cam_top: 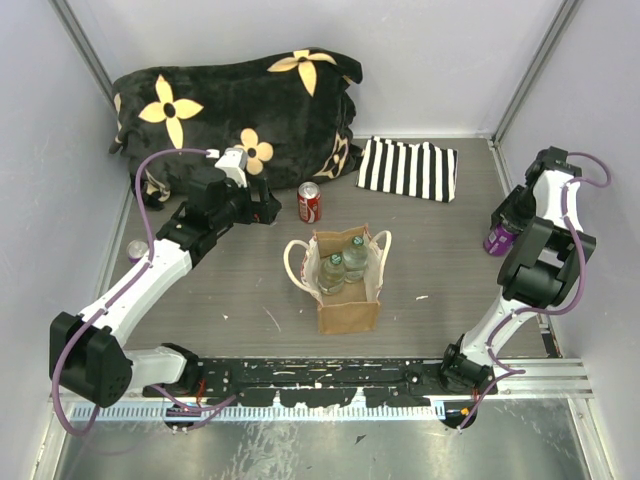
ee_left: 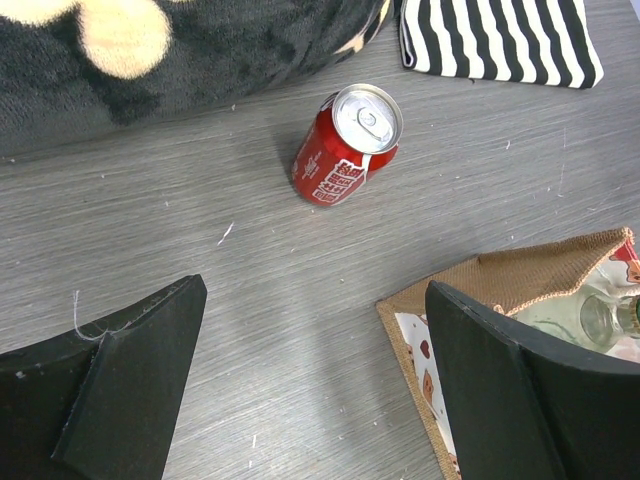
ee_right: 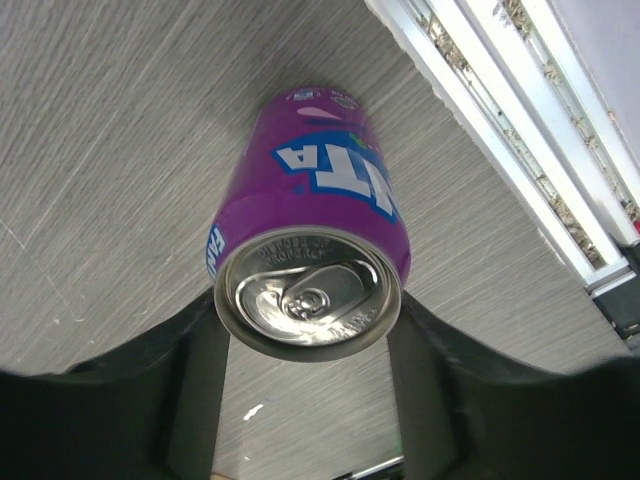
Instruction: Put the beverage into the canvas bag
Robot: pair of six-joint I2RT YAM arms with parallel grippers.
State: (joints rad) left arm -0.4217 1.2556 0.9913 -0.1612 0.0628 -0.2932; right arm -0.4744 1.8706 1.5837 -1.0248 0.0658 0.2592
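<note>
The tan canvas bag (cam_top: 348, 310) stands open at the middle of the table with two clear bottles (cam_top: 343, 265) inside. Its corner (ee_left: 520, 285) shows in the left wrist view. A purple soda can (ee_right: 310, 230) stands at the table's right edge (cam_top: 497, 240). My right gripper (ee_right: 310, 312) is shut on it, one finger pressing each side of its top rim. Behind the bag stands a red soda can (cam_top: 309, 202), upright (ee_left: 347, 145). My left gripper (ee_left: 315, 330) hovers open over bare table to the left of the red can, holding nothing (cam_top: 262, 205).
A black blanket with cream flowers (cam_top: 235, 105) fills the back left. A black-and-white striped cloth (cam_top: 408, 168) lies at the back right. A silver can (cam_top: 136, 249) stands by the left wall. A metal rail (ee_right: 520, 150) runs close behind the purple can.
</note>
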